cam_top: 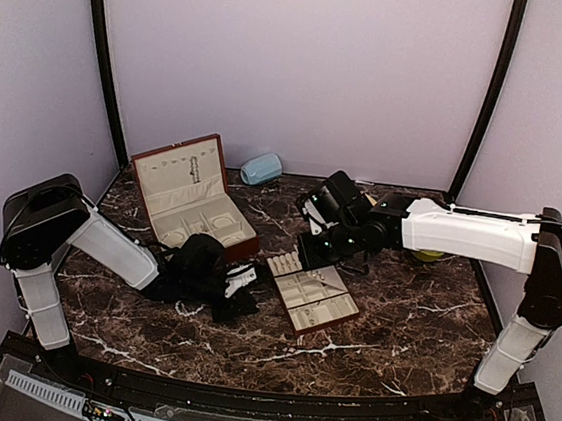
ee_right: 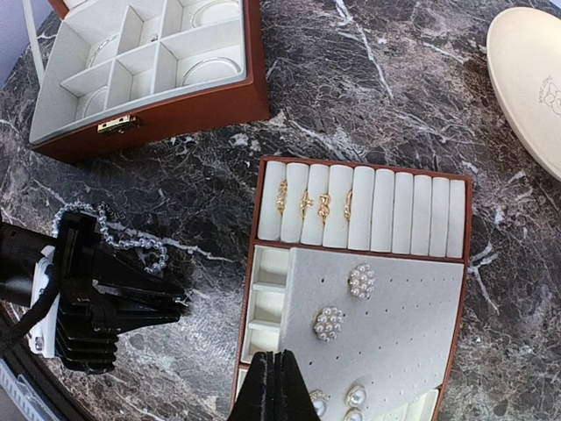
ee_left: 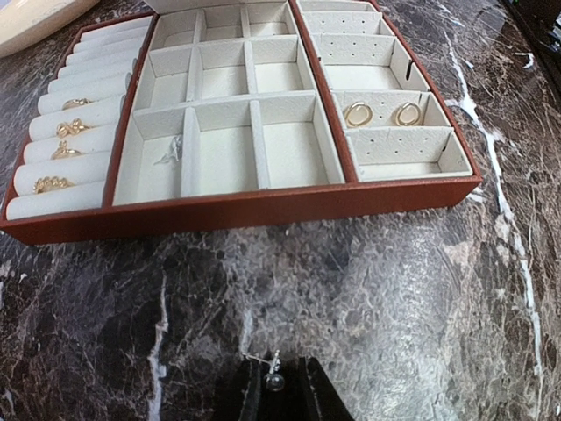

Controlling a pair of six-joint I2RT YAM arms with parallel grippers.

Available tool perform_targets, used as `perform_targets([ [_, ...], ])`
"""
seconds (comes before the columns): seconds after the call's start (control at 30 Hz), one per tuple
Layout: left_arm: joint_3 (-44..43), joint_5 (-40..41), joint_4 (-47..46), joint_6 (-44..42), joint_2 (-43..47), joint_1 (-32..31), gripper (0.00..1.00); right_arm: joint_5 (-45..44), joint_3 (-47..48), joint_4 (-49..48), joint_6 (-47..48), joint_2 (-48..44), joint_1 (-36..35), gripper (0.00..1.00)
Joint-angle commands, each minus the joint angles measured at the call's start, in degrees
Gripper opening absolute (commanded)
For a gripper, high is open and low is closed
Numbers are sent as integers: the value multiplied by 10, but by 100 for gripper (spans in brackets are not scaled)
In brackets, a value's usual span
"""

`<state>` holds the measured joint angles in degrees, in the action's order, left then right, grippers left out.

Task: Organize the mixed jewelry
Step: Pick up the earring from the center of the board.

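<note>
One tiny silvery stud earring (ee_left: 274, 380) sits between the tips of the left pincer (ee_left: 277, 396), low over the worktop (ee_left: 394, 307) and just short of the tray (ee_left: 263, 209), facing its long wall. The jaws stand only a narrow gap apart around the stud, and we cannot tell whether they already bite on it or merely flank it. The right pincer (ee_right: 276, 390) is pressed fully together and holds nothing that we can see. It hangs over the tray's perforated earring panel (ee_right: 403, 307), and whether it touches the panel we cannot say. Inside the tray, we judge a good share of the sorting done. Four gold rings (ee_left: 54, 183) are tucked into the ring rolls (ee_left: 88, 88) at one end, and a pair of gold hoops (ee_left: 358, 113) is pinned at the opposite end. Two pearl-cluster earrings (ee_right: 361, 281) and some smaller drop earrings (ee_right: 355, 396) sit on the panel, and one small silvery piece (ee_left: 169, 151) lies in a middle compartment. Most other compartments look bare. Outside the tray, the white bead strand (ee_right: 118, 235) lies in a loose curl on the worktop, on the side of the left pincer away from the tray, so we count it as not yet put away. The red-brown box (ee_right: 166, 110) stands open beyond the tray's ring end, with what look like thin bangles (ee_right: 210, 68) in its compartments. The cream plate (ee_right: 535, 88) lies well apart from the tray, on the side opposite the left pincer. What remains, in our judgement, is seating this stud in the tray and then housing the strand.
</note>
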<state>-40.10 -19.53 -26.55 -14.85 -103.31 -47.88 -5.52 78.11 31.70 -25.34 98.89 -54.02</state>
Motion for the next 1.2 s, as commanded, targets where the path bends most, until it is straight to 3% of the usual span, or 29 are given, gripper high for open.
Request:
perform_targets([
  [0.0, -4, 15, 13, -7, 2, -3, 18, 6, 22, -18, 6, 8, -6, 0],
  [0.27, 4, 15, -4, -3, 13, -2, 8, 4, 22, -17, 6, 8, -6, 0],
  [0.7, 27, 4, -87, 75, 90, -2, 6, 5, 16, -21, 4, 4, -7, 0],
  [1.17, -101, -8, -75, 61, -23, 5, 6, 9, 16, -26, 2, 7, -8, 0],
])
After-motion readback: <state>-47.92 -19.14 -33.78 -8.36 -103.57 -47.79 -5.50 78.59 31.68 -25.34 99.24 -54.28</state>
